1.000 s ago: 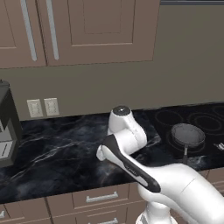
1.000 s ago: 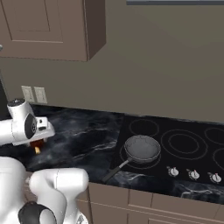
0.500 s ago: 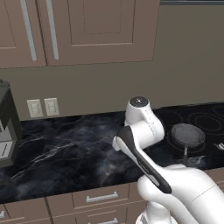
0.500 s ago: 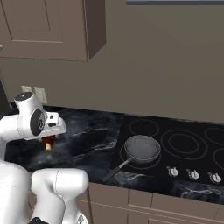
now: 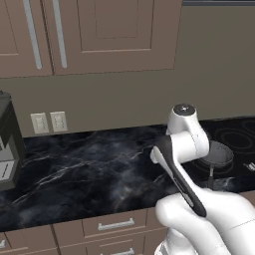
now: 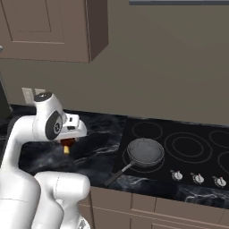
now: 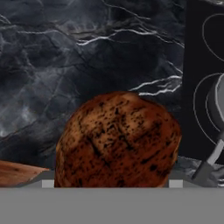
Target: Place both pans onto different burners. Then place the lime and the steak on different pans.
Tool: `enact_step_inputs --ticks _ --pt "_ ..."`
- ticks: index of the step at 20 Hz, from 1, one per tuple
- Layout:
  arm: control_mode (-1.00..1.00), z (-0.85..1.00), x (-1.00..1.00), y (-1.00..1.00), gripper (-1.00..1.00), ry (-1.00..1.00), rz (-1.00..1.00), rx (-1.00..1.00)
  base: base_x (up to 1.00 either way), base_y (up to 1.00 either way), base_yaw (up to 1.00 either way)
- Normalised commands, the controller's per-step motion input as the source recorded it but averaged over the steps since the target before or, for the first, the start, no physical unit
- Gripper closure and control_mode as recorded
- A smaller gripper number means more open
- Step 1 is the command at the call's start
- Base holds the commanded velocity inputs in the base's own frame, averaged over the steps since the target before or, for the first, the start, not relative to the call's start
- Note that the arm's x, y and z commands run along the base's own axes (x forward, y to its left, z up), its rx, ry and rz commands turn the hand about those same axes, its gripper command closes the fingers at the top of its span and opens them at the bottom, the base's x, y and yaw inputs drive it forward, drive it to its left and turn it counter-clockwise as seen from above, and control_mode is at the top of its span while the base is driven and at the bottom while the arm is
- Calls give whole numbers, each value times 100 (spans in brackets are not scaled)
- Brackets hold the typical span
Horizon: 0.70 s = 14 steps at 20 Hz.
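The steak, a reddish-brown lump, looms large in the hand view and sits between the fingertips. From the right base view it hangs under my gripper, which is shut on it above the marble counter, left of the cooktop. The silvery-grey pan sits on the front left burner with its handle pointing to the counter's front edge. My arm partly covers this pan in the left base view. Other burners are bare rings. The black pan and the lime are out of view.
Small silver knobs line the cooktop's front. A dark coffee machine stands at the far left of the counter, with wall outlets beside it. Brown cabinets hang overhead.
The arm has swung to the right along the counter towards the cooktop, with the steak held in the gripper. The pan has stayed where it was.
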Motion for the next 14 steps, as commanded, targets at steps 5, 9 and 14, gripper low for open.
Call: enact_step_inputs --ticks 5,9,14 --pt "-100 0 0 -68 100 -13 -3 -2 0 0 0" --pt "-100 0 0 -76 100 -8 -6 0 0 0 0" --pt "-100 0 10 -71 100 -3 -6 0 0 0 0"
